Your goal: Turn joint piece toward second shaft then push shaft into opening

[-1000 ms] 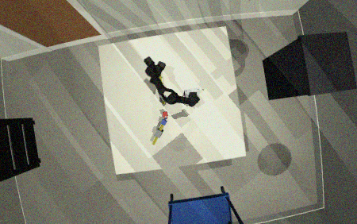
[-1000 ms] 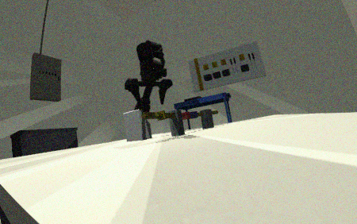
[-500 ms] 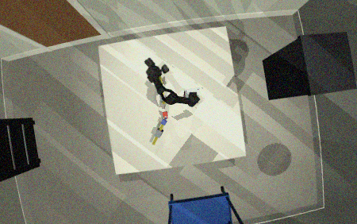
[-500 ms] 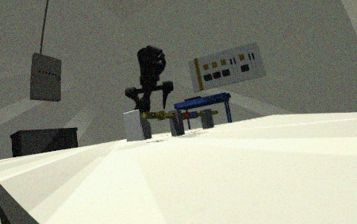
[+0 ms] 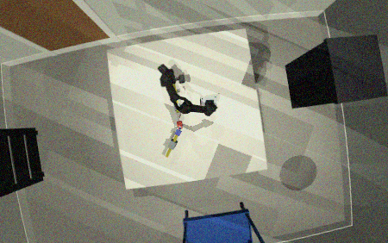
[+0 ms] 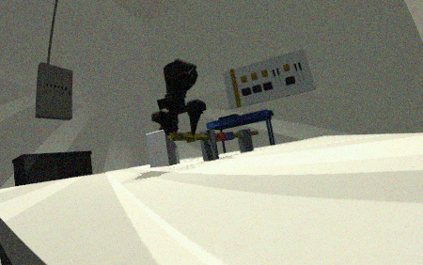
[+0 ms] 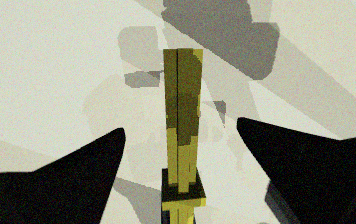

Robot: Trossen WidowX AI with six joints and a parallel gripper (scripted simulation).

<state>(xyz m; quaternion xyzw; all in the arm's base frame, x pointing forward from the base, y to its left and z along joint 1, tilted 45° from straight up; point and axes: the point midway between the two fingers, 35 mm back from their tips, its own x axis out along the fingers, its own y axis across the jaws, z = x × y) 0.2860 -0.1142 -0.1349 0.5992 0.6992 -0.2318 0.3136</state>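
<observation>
My gripper (image 6: 182, 132) (image 7: 182, 127) is open, its fingers apart on both sides of the yellow second shaft (image 6: 180, 136) (image 7: 186, 162), with nothing held. The shaft has a square collar (image 7: 184, 192); the arm partly covers it in the top view. The red joint piece (image 5: 179, 124) (image 6: 221, 136) sits by the blue part (image 5: 178, 132) (image 6: 229, 135) on the first shaft (image 5: 168, 152) (image 6: 254, 133), which runs through a grey block (image 5: 172, 144) (image 6: 245, 140). Another grey block (image 6: 210, 147) stands under the second shaft. The opening's exact direction is too small to tell.
A white box (image 5: 209, 98) (image 6: 156, 149) stands near the arm on the pale table top (image 5: 142, 168) (image 6: 282, 226). The arm (image 5: 172, 91) reaches over the second shaft. Shadows cross the table. A blue chair (image 5: 217, 226) and dark boxes stand beyond it.
</observation>
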